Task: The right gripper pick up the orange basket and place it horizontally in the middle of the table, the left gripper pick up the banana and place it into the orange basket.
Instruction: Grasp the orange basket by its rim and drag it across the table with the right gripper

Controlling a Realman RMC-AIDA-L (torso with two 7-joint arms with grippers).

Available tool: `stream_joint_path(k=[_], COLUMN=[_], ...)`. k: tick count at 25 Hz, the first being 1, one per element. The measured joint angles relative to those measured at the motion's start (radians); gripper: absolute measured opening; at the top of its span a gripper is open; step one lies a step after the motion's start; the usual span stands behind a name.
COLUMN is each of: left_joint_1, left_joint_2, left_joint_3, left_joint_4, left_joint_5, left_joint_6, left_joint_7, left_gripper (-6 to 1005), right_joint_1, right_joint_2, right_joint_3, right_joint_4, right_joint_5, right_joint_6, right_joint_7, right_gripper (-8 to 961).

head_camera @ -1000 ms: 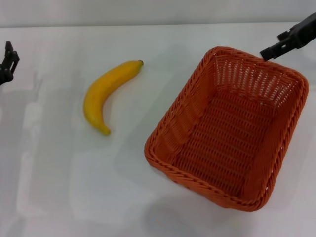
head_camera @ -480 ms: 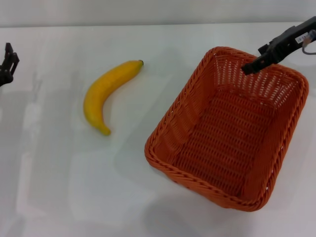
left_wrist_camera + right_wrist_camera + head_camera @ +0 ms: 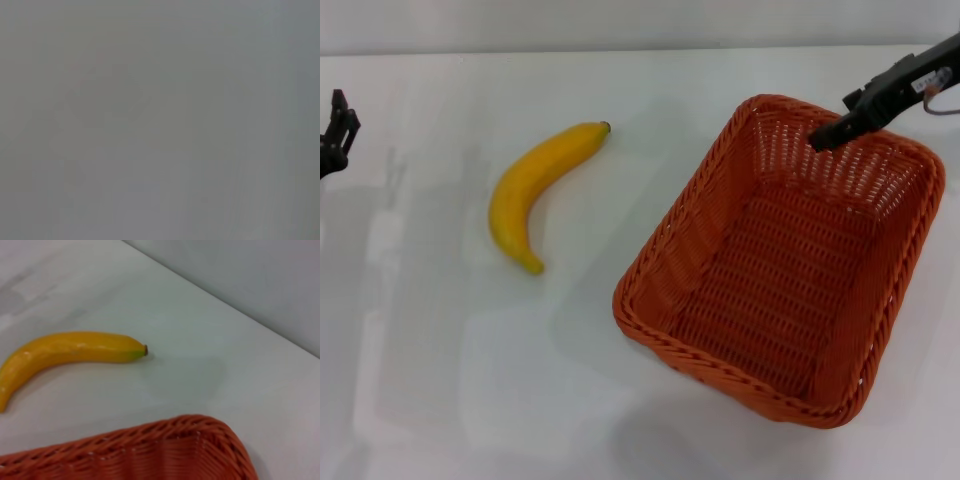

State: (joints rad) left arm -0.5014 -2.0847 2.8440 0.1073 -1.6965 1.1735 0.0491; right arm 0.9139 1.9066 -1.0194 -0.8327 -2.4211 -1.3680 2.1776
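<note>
Large rectangular orange woven basket [image 3: 790, 265] sits on the wide glossy white table [image 3: 440, 380], right of centre, turned at an angle, mouth up. Black angular right gripper [image 3: 825, 137] reaches in from the far right, its tip over the basket's far rim and just inside the opening; contact with the weave cannot be told, nor how wide its fingers stand. Single curved yellow banana [image 3: 535, 185] with a dark tip lies on the table left of the basket, near but apart. Left gripper [image 3: 334, 125] sits at the far left edge, well apart from the banana; finger spread not readable. Left wrist view shows only blank grey.
</note>
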Motion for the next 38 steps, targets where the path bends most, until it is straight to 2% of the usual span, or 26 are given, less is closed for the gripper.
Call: stream_joint_path(k=[6,11,15,25,36,38], left_joint_1=[0.003,0.003,0.003,0.003,0.004,0.004], left_joint_2=[-0.001,-0.002,-0.002,-0.002,0.000,0.000], left_joint_3=[0.000,-0.001,-0.002,-0.002,-0.002,-0.002], left_joint_4=[0.000,0.002,0.002,0.002,0.002,0.001], left_joint_5=[0.001,0.025,0.027,0.026,0.026,0.026], left_joint_6=[0.000,0.000,0.000,0.000,0.000,0.000], left_joint_7=[0.000,0.000,0.000,0.000,-0.002,-0.002], left_gripper=[861,861,861,861,861,861], right_joint_1=[-0.018,-0.027,-0.033,-0.036,-0.043,-0.043], right_joint_2=[0.034,0.054,0.061,0.063,0.062,0.062], right_joint_3=[-0.032,-0.071,-0.093,-0.090,-0.094,-0.095], right_joint_4=[0.004,0.005,0.006,-0.001,-0.013,-0.019], right_joint_5=[-0.062,-0.089,-0.097,-0.098,-0.101,-0.101], right_joint_6=[0.075,0.111,0.131,0.136,0.107,0.094], right_joint_7=[-0.001,-0.002,0.002,0.006,0.017,0.020], right_gripper=[857,857,852,797,564,482])
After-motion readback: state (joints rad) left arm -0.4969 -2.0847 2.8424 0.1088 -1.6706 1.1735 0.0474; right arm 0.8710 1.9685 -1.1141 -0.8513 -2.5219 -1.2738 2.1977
